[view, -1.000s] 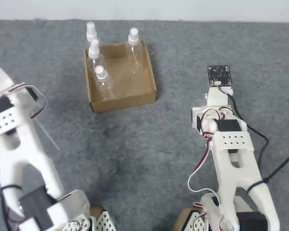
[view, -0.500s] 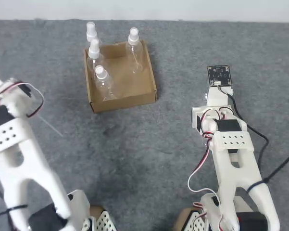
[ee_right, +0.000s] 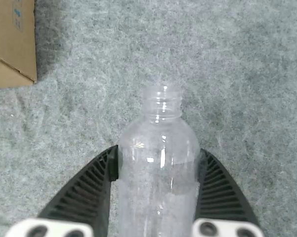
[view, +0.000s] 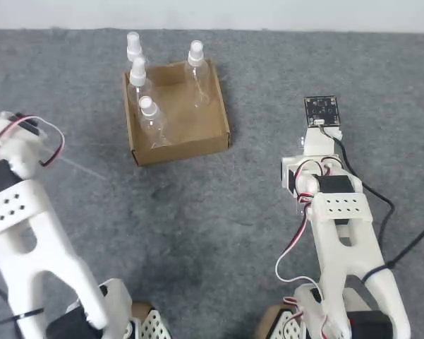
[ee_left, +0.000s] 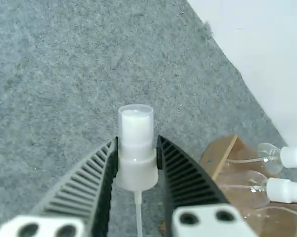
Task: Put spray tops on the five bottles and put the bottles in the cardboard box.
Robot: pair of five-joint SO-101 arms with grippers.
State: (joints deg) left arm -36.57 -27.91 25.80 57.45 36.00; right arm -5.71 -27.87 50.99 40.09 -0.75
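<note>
The right gripper (ee_right: 158,159) clamps the open bottle (ee_right: 160,106), seemingly light and thin-walled, round its belly (hard squeezing probably dents it), right of the cardboard box (view: 180,151). The left gripper (ee_left: 136,148) pinches the spray top (ee_left: 135,126) by its stiff collar, left of it.

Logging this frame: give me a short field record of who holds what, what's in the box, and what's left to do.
left gripper: fingers shut on a spray top
right gripper: fingers shut on an uncapped bottle, neck bare
cardboard box: holds four capped bottles, upright
surface: grey carpet
left to do: spray top onto the uncapped bottle, then that bottle into the cardboard box
</note>
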